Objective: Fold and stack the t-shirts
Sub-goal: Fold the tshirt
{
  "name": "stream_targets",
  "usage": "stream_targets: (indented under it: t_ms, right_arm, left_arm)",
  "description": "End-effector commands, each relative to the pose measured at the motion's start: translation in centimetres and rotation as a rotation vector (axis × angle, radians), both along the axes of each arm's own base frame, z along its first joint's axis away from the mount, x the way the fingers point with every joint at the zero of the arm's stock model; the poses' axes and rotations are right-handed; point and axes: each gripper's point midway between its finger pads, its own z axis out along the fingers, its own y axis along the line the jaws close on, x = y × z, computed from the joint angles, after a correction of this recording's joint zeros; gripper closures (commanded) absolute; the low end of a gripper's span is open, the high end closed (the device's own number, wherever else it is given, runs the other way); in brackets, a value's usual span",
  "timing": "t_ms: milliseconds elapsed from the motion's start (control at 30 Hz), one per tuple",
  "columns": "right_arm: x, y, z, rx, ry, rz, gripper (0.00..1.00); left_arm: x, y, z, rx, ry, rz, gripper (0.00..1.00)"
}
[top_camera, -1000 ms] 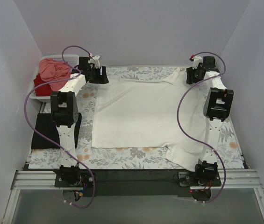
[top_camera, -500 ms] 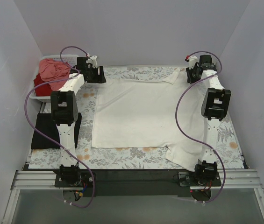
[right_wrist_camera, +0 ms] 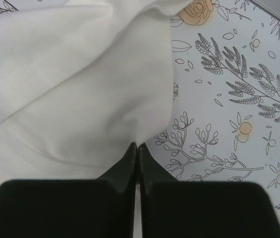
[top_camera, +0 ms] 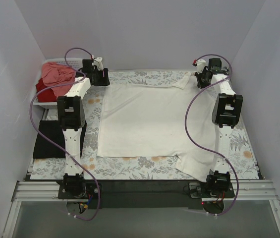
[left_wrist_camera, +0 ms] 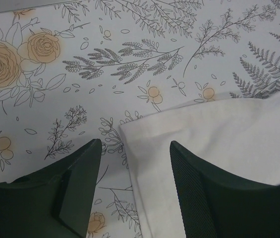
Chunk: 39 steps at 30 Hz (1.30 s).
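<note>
The cream-white t-shirt (top_camera: 149, 119) lies flat on the flowery tablecloth (left_wrist_camera: 130, 59). The right gripper (right_wrist_camera: 138, 146) has its fingers squeezed together on a tiny bit of shirt edge, so it might slip out. The left gripper (left_wrist_camera: 136, 147) has its fingers apart over a corner and could pinch the tablecloth too. No words show anywhere.

Floral surface (top_camera: 239, 144), three things on it.
A cream shirt (top_camera: 149, 119) lies spread flat across the middle; a folded black shirt (top_camera: 45, 141) sits at the left edge, with a white basket (top_camera: 39, 103) just beyond it.
</note>
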Motion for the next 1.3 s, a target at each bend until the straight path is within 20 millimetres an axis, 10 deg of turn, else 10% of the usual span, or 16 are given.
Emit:
stream_targets:
  t_ms: [0,867,1267]
  right_arm:
    - [-1.2,0.1,-1.6,-0.014,0.054,0.011,0.99]
    - [-1.2,0.0,-1.8,-0.022,0.043,0.023,0.99]
    - [-0.1,0.1,2.2,0.004,-0.041,-0.003,0.99]
  left_arm:
    - [0.8,0.5,0.6,0.022,-0.025,-0.005,0.45]
    - [0.4,-1.0,-3.3,-0.038,0.052,-0.062,0.70]
    - [2.1,-1.0,-0.1,-0.054,-0.063,-0.049,1.00]
